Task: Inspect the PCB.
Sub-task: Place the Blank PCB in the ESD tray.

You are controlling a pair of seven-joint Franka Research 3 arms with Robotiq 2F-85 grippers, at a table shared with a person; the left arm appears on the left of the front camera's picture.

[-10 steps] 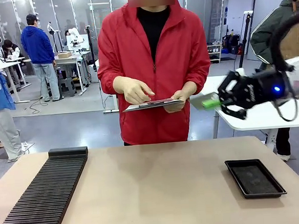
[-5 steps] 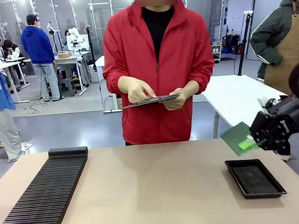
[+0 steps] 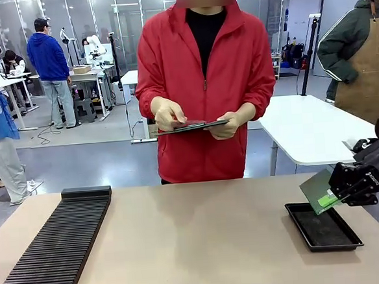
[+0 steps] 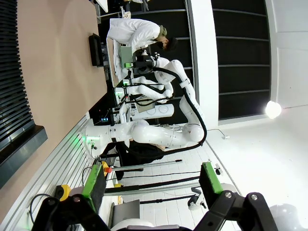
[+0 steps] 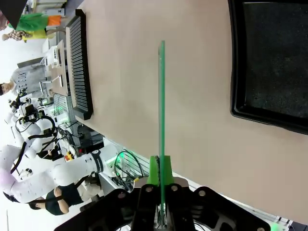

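Right black gripper with green pads point(image 3: 331, 199) clamped shut on thin flat green circuit board point(image 3: 318, 189), lowered from up near person's dark tablet point(image 3: 191, 126) to just above black shallow tray point(image 3: 353, 242) on tan counter point(image 3: 203, 238); inspection likely finished, placing in tray next. Left gripper point(image 4: 150, 180) fingers spread wide, holding nothing

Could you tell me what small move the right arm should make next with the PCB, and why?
Probably lower it a little further. The right hand is shut on the PCB, which hangs tilted just above the far edge of the black tray, not yet touching it.
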